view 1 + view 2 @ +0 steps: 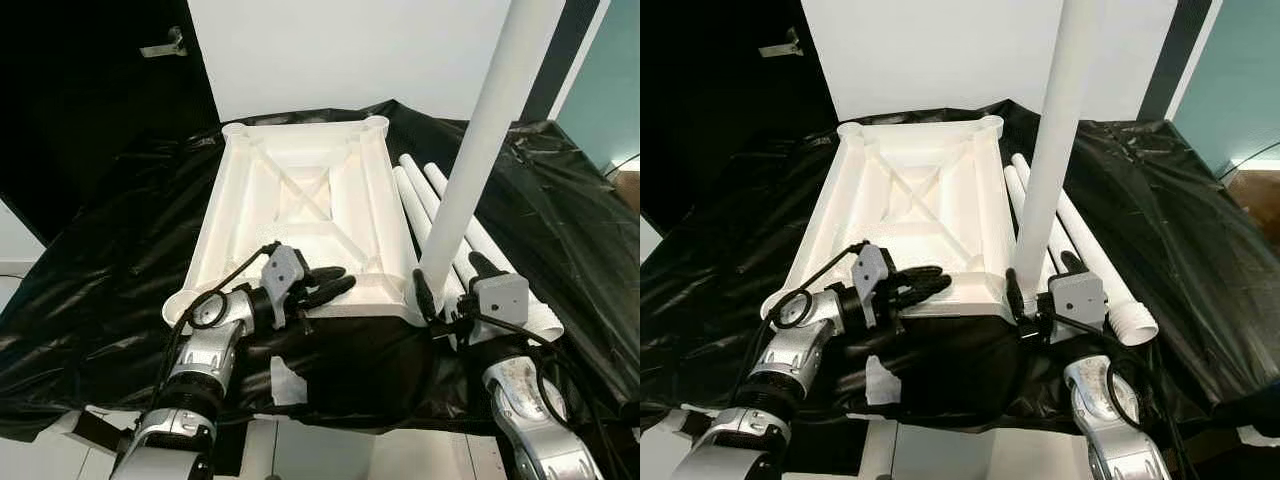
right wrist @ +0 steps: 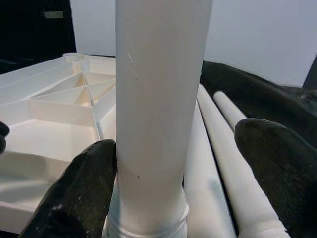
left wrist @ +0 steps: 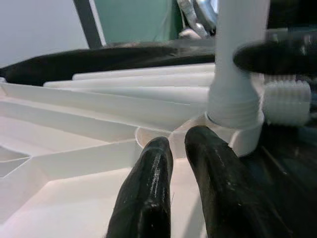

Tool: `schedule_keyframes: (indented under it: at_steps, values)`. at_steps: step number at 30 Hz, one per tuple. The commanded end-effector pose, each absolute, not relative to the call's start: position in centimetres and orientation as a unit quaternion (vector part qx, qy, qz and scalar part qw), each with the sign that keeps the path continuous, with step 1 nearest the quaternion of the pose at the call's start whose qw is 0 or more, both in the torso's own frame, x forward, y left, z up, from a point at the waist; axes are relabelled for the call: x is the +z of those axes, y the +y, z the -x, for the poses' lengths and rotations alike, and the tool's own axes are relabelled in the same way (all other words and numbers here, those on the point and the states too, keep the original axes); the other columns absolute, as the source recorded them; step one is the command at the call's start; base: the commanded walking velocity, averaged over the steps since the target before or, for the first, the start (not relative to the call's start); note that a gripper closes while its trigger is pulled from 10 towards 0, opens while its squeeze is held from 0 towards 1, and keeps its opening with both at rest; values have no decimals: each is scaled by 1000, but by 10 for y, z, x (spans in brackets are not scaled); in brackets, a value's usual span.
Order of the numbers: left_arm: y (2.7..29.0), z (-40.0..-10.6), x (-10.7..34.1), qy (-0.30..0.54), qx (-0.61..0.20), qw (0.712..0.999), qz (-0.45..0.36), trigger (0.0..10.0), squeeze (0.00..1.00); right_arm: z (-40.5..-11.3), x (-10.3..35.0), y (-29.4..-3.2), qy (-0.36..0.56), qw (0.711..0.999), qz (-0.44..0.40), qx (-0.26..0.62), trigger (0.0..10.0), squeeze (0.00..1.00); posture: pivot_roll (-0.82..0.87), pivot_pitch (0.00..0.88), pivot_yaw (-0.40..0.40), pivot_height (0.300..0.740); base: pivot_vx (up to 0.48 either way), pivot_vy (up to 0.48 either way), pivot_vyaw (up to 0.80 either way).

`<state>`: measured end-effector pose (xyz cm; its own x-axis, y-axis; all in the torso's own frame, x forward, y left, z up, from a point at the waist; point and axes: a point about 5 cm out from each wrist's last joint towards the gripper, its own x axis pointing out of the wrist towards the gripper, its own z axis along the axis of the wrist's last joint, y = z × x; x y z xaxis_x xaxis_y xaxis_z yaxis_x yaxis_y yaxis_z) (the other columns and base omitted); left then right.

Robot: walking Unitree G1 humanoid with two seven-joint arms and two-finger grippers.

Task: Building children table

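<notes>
A white table top [image 1: 232, 190] lies upside down on a black-covered surface, its ribs facing up. One white leg [image 1: 482, 130] stands upright in the near right corner socket [image 3: 247, 136]. My right gripper [image 1: 450, 277] is open around the base of that leg [image 2: 158, 99]: one finger [image 2: 84, 188] touches it and the other finger [image 2: 277, 163] stands clear. My left gripper [image 1: 340, 282] moves just above the top's near rim, shut with nothing between its fingers [image 3: 148, 188], pointing toward the socket.
Three loose white legs [image 1: 1080, 235] lie side by side right of the top, threaded ends [image 1: 1135, 322] toward me. Black cloth [image 1: 110, 260] covers the surface all round. A white wall [image 1: 330, 50] stands behind, with a dark door at the left.
</notes>
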<state>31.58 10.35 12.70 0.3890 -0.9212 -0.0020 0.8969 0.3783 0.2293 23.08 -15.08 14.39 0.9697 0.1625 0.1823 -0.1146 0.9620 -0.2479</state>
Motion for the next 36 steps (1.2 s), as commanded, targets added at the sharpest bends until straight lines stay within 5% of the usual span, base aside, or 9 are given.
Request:
schedule_keyframes:
  at_steps: [1,14,21,36]
  values:
    - [121,-334,128,-74,-308,946,-67,10000,39,-230,133,-153,-66,987,126,73,10000,0,-153,21,52,740,0,0,0]
    - [135,-341,136,-80,-235,969,-3,10000,24,-224,131,-156,-68,989,122,49,10000,0,-165,30,65,740,0,0,0]
    - [156,-332,130,-77,-113,990,17,10000,0,-213,128,-151,-76,989,124,29,10000,0,-155,41,64,740,0,0,0]
    - [167,-312,126,-64,-74,995,-24,10000,0,-201,133,-157,-92,988,123,1,10000,0,-154,50,69,740,0,0,0]
